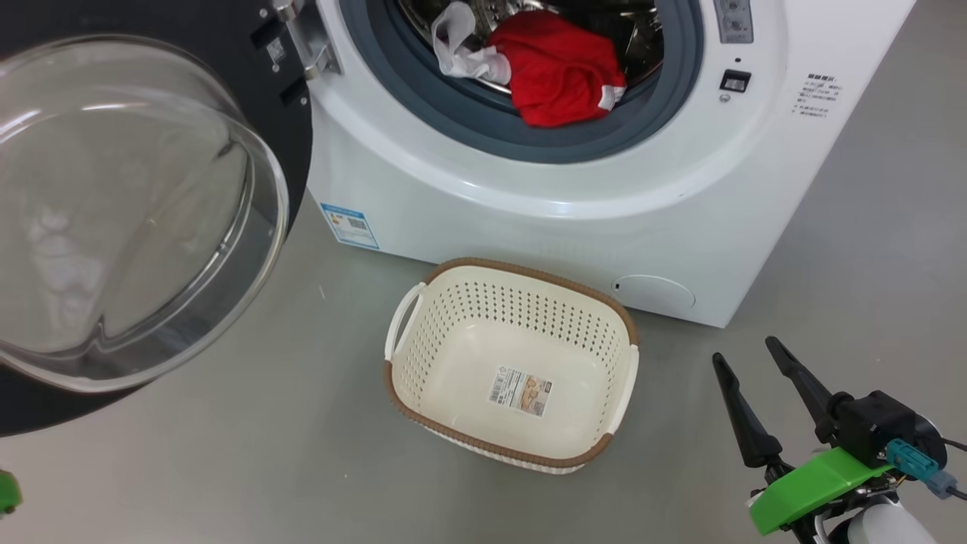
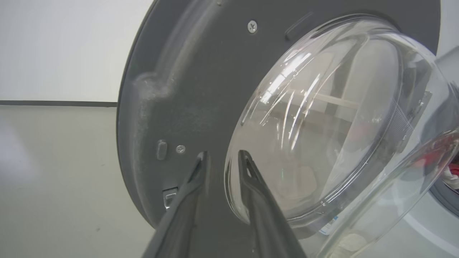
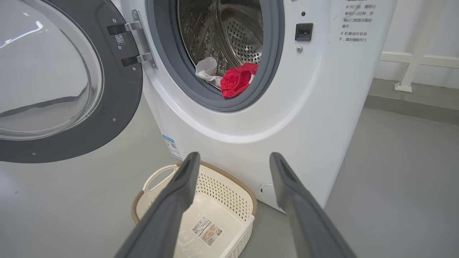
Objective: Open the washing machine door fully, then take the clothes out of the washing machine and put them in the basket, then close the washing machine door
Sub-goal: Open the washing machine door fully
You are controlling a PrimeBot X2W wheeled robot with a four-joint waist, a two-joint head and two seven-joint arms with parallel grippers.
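Note:
The washing machine (image 1: 529, 219) (image 3: 304, 107) stands with its door (image 1: 264, 113) (image 3: 118, 107) swung wide to the left, glass bowl facing out. Red clothes (image 1: 563, 72) (image 3: 238, 79) and a white piece (image 1: 461, 45) (image 3: 206, 70) lie at the drum's front lip. The basket (image 1: 529, 272) (image 3: 222, 193) sits empty on the floor before the machine. My left gripper (image 2: 224, 154) is close to the door's (image 2: 197, 89) inner dark frame beside the glass, fingers apart and holding nothing. My right gripper (image 1: 744, 350) (image 3: 233, 156) hovers open to the right of the basket.
Grey floor spreads around the basket and to the machine's right. A white wall with a dark baseboard (image 2: 57, 103) lies behind the door. A white rail (image 3: 416, 61) runs along the wall to the machine's right.

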